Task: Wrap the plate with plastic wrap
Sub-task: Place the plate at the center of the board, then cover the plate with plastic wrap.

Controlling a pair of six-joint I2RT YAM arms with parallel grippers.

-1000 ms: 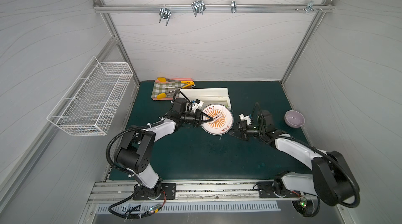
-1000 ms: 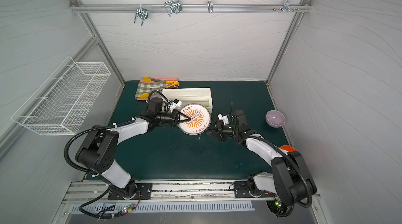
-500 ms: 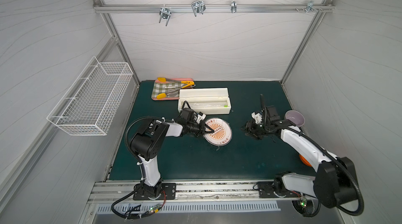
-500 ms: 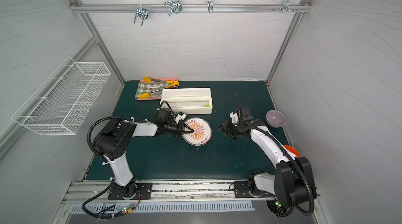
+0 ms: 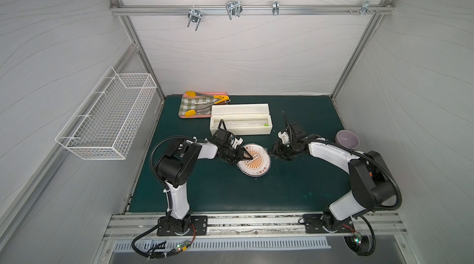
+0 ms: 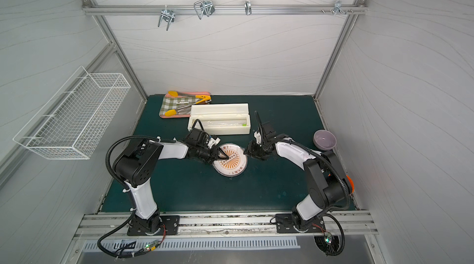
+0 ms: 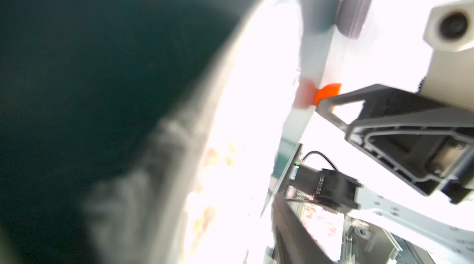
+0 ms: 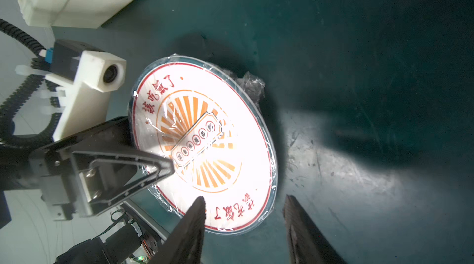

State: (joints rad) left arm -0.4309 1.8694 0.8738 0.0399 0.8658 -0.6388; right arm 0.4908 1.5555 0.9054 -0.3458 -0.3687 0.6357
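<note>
Plate [image 5: 257, 167]: mid tabletop [image 5: 218, 193], just in front of the long cream box [image 5: 239, 119] and between my two grippers; it shows in both top views [image 6: 234, 165].
Plate writing: in the right wrist view [image 8: 230, 162] I read two arcs of red Chinese characters, each ending in what looks like 了. The rest I will not vouch for. Across the orange sunburst lies a ticket-shaped banner with five small red roundels, their characters too small to read.
Plate rim: a thin red line inside a dark edge.
Plastic wrap [image 8: 250, 86]: lies over the plate's face, glinting in streaks, with a crinkled wad bunched just outside the rim on the tabletop.
Left gripper [image 5: 248, 156]: its tip is over the plate's centre. In its own wrist view the fingers [image 7: 400, 107] stand apart with a plain gap, and I see nothing between them.
Right gripper [image 8: 245, 198]: fingers wide, one tip over the plate's rim, the other over bare tabletop, gripping nothing.
Hard to make out: the left wrist view is smeared and blown out, so the plate there is only a white blur. I cannot tell whether the plate lies flat or tilted.
Hidden: only one left finger shows in the right wrist view, lying over the plate.
Cut off: the box shows only a corner in the right wrist view. In a top view, the orange bowl [image 6: 350, 185] is a sliver behind the right arm.
</note>
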